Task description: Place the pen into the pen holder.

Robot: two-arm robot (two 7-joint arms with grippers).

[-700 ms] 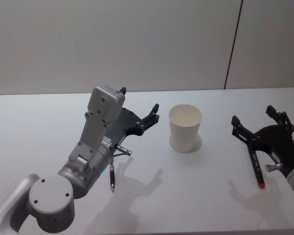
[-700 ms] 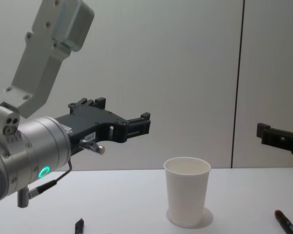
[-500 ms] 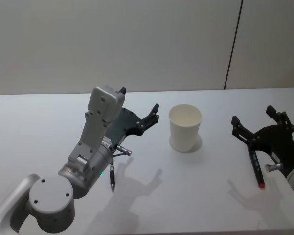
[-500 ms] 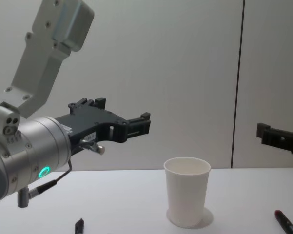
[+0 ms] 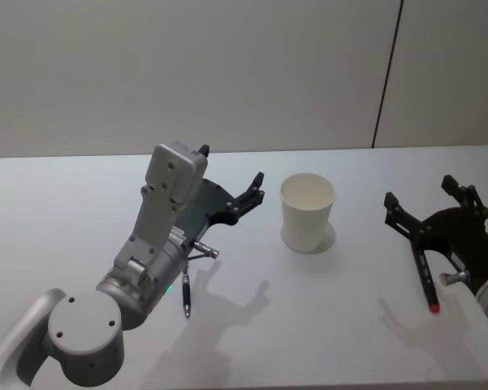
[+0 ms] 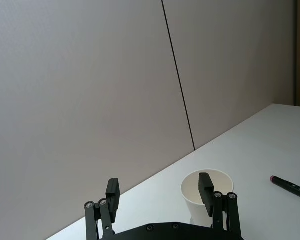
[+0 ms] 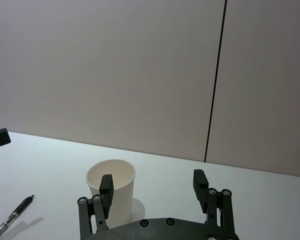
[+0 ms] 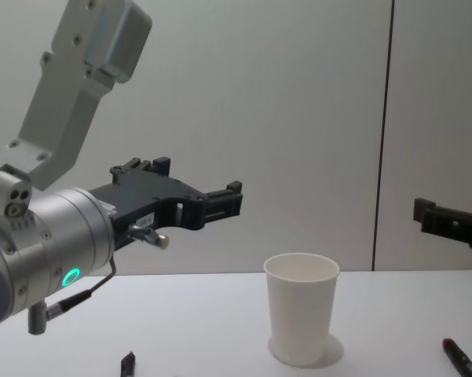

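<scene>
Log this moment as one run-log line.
pen holder: upright, no pen inside | left gripper: open, raised to its left | right gripper: open, raised to its right | black pen, red-tipped pen: lying on table

Obj. count — 2 pens (image 5: 186,296) (image 5: 427,284), 1 paper cup (image 5: 307,213).

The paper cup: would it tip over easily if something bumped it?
Probably. The paper cup looks empty and thin-walled, so likely very light. It stands on its narrower base, taller than wide, so a push near the rim would likely topple it.
</scene>
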